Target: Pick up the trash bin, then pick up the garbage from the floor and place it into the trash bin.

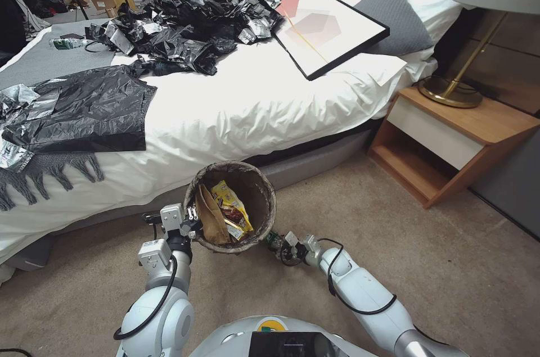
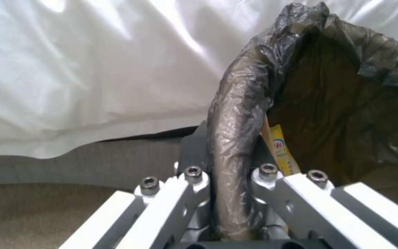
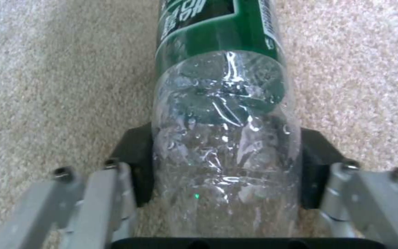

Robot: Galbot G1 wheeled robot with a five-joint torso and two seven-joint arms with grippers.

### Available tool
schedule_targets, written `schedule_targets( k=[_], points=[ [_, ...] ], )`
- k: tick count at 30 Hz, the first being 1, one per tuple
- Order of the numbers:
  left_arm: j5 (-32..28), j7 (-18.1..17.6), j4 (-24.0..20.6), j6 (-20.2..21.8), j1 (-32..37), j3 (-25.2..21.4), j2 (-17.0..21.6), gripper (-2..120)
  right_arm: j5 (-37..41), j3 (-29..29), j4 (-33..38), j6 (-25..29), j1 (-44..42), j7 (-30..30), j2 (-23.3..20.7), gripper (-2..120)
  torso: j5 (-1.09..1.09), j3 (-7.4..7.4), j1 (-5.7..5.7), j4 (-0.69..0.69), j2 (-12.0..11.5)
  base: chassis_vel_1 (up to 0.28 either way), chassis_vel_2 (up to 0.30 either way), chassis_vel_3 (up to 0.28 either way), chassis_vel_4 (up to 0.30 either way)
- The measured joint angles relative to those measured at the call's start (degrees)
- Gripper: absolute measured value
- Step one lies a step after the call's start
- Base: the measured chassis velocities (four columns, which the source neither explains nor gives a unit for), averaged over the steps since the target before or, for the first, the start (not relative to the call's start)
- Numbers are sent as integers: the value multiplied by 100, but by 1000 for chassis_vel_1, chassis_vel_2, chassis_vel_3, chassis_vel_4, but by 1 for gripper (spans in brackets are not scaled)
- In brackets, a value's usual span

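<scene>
Even indoor light, bright glare on the white bedsheet (image 2: 70,69), wrist views soft, head view bowed at its edges.

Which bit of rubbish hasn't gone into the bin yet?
The clear green-labelled bottle, between the open fingers of the right pincer above the carpet. The brown paper bag and yellow wrapper already lie inside the trash bin.

No legible text on bottle label (image 3: 217,31).

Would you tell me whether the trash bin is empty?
Not empty: the trash bin holds a brown paper bag and a yellow snack wrapper.
</scene>
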Motion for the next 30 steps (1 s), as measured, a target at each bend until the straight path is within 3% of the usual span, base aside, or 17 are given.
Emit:
schedule_targets(
  k=[8,21,30],
  points=[
    [12,1,4,-2,13,8,2,4,-53,113,-321,225,0,-28,88,31,-1,0,0,-1,0,0,0,0,0],
    [10,5,49,-7,-29,15,4,4,-54,225,-327,282,-31,92,105,29,2,0,0,2,0,0,0,0,0],
    [-32,8,48,-14,-58,-1,30,4,247,658,68,560,-526,813,20,29,0,0,0,0,0,0,0,0,0]
  ],
)
